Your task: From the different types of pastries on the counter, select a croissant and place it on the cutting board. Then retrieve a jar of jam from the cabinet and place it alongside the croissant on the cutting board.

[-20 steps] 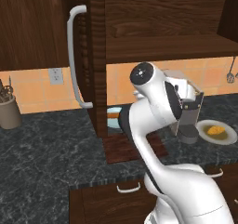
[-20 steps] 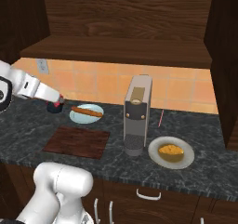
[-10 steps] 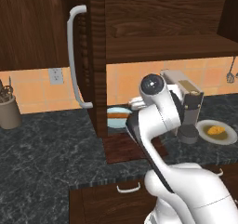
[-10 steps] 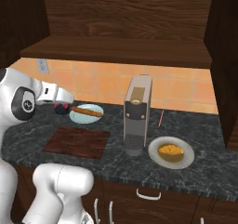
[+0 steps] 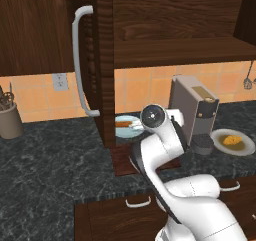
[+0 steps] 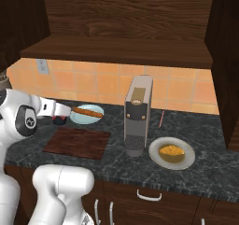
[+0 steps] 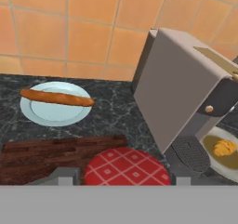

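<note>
- The gripper (image 6: 59, 118) was clenched on the jar of jam (image 7: 126, 168), whose red checked lid sat between the finger tips in the hand view.
- Directly below and slightly ahead of the gripper lay the cutting board (image 7: 51, 154), its long axis running across the gripper's front.
- The board was bare; the croissant (image 7: 224, 148) rested on its plate (image 7: 229, 167), far to the gripper's right, beyond the coffee machine (image 7: 186, 93).
- The stick pastry (image 7: 56, 97) lay further ahead, behind the board.

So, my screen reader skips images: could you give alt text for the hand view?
A red checked jar lid sits held in the hand above a dark wooden board. Beyond are a long pastry on a pale plate, and a grey coffee machine.
</note>
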Tool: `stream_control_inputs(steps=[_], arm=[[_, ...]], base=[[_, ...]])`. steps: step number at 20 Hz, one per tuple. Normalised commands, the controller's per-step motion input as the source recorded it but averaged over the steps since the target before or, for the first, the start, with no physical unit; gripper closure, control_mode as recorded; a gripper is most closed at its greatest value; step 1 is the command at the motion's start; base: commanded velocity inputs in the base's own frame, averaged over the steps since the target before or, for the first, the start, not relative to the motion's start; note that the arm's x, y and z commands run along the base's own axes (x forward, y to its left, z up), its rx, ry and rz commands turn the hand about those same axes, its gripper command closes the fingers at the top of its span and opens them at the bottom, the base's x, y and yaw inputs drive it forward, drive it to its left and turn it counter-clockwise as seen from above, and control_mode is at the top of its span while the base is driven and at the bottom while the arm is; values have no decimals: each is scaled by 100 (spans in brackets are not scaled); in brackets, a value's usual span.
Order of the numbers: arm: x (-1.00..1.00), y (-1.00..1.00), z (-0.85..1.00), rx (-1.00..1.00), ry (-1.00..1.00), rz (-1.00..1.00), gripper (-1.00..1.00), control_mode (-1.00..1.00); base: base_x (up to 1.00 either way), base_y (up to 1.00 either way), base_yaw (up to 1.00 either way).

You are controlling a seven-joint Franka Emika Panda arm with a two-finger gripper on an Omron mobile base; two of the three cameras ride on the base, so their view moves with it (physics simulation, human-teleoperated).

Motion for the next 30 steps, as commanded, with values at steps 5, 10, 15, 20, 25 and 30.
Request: stream_control_inputs(steps=[5,10,15,20,25,30], arm=[[29,-2,-21,15,18,1,100,-100],[72,0,-18,16,25,3,100,-100],[57,0,-46,5,6,8,100,-100],[28,14,-66,0,-15,13,100,-100],[3,11,-41,1,-15,27,100,-100],[-3,3,-3,4,-2,19,100,-100]], base=[[0,0,0],[0,0,0],[0,0,0],[0,0,0],[0,0,0],[0,0,0]])
